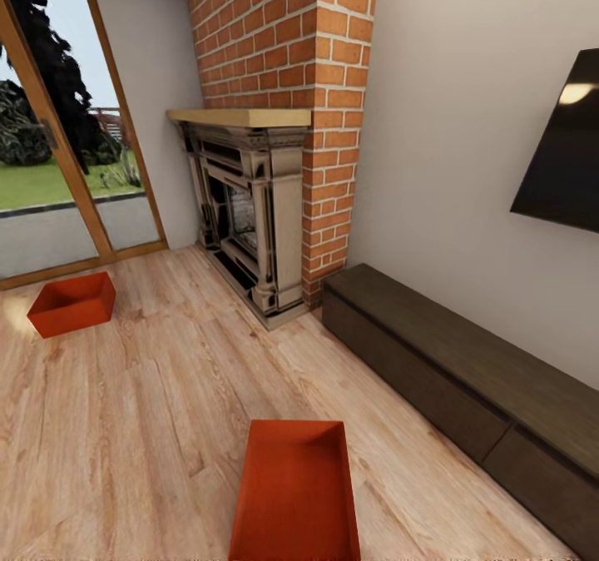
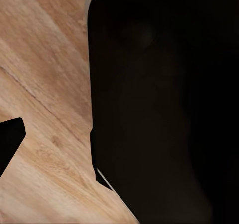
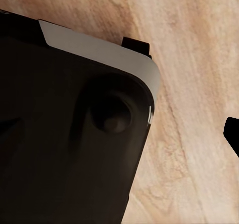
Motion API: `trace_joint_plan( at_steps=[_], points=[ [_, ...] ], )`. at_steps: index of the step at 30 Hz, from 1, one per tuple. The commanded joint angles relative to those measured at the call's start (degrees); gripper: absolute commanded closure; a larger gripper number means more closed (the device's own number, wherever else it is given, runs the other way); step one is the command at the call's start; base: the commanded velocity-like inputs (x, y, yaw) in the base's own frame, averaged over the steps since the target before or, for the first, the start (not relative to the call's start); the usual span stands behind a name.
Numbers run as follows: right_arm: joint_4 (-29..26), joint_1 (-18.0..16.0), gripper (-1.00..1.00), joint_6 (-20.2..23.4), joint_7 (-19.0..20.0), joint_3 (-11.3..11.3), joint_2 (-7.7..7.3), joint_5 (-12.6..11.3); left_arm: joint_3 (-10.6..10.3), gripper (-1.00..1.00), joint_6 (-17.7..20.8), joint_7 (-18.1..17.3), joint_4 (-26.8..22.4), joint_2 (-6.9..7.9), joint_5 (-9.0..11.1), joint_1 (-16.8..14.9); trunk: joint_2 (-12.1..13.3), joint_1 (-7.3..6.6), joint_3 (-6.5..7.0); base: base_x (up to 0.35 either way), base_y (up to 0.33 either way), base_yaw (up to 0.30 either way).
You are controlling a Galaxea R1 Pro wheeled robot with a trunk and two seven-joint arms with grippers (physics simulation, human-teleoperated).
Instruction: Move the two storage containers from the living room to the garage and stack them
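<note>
We see both storage containers, the near one (image 1: 295, 494) and the far one (image 1: 73, 303), on the living room's wood floor (image 1: 150, 428); nothing is moved yet, and we cannot tell either gripper's state.

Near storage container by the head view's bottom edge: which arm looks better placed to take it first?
Hard to call, perhaps the right. The near storage container lies almost dead ahead on the wood floor, its far end angled slightly rightward. Neither end effector's position is clear.
</note>
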Motion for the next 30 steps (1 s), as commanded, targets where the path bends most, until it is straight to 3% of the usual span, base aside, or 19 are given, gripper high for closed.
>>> trace_joint_plan(
  at_steps=[1,30],
  points=[
    [0.16,-0.04,-1.00,-0.29,0.33,0.38,0.01,-0.61,-0.05,-1.00,-0.10,0.07,-0.06,0.00,0.01,0.03,-0.02,0.00,-0.13,0.000,0.000,0.000],
    [0.16,-0.06,-1.00,-0.28,0.33,0.36,0.01,-0.62,-0.03,-1.00,-0.10,0.06,-0.07,0.00,-0.01,0.05,-0.02,0.00,-2.81,0.000,0.000,0.000]
  ],
)
